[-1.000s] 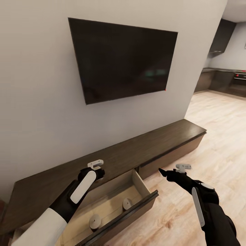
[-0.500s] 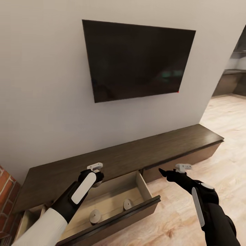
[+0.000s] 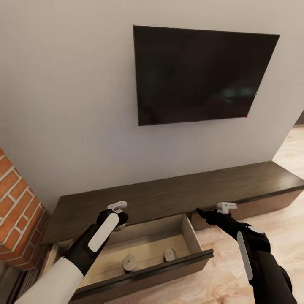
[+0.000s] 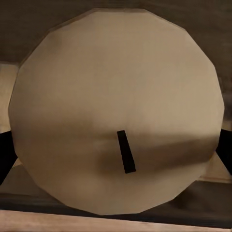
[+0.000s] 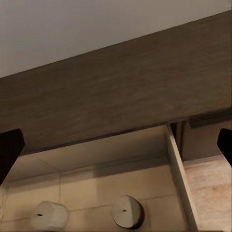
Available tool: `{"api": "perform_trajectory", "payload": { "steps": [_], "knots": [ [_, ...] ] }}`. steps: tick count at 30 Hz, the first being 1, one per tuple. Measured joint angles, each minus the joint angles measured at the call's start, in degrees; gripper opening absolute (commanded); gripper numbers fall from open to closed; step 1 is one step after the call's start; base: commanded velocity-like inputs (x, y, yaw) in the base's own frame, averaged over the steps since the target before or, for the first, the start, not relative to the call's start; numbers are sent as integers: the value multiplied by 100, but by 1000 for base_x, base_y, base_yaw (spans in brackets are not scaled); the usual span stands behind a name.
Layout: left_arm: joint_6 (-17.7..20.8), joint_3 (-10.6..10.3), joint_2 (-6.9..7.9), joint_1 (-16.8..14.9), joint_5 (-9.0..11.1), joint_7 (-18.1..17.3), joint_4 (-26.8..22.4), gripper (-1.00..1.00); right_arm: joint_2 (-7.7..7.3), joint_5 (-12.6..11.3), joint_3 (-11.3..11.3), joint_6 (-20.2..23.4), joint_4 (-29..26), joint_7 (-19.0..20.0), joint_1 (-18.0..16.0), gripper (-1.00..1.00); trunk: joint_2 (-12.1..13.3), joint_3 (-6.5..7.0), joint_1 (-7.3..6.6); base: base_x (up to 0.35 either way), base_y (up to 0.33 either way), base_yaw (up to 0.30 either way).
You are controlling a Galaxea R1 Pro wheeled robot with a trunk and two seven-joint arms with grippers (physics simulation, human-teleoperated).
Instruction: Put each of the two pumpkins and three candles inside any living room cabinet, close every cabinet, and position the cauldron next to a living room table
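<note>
Cabinet (image 3: 177, 196): long, low, dark brown wood, against the wall. One drawer pulled out, pale beige inside, flat dark front. Two candles inside it, upright, apart: one (image 3: 129, 262) toward my left, one (image 3: 169, 254) toward my right. Short, stubby, beige-grey, tiny dark wicks. Third candle (image 4: 116, 116) clamped in my left gripper (image 3: 119, 220), above the open drawer near its back edge; wrist view shows its round beige top and dark wick close up.

Living room; wall television (image 3: 198, 74)
</note>
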Motion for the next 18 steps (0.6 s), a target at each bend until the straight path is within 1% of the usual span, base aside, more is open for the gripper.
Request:
{"api": "perform_trajectory", "payload": {
  "steps": [14,18],
  "knots": [
    [0,6,-4,0,6,0,-1,-100,-24,-30,-8,6,-74,0,0,100,0,0,0,0,0,285],
    [-1,6,-4,0,6,0,-1,-100,-7,-42,-8,8,-116,0,0,100,0,0,0,0,0,285]
  ]
}}
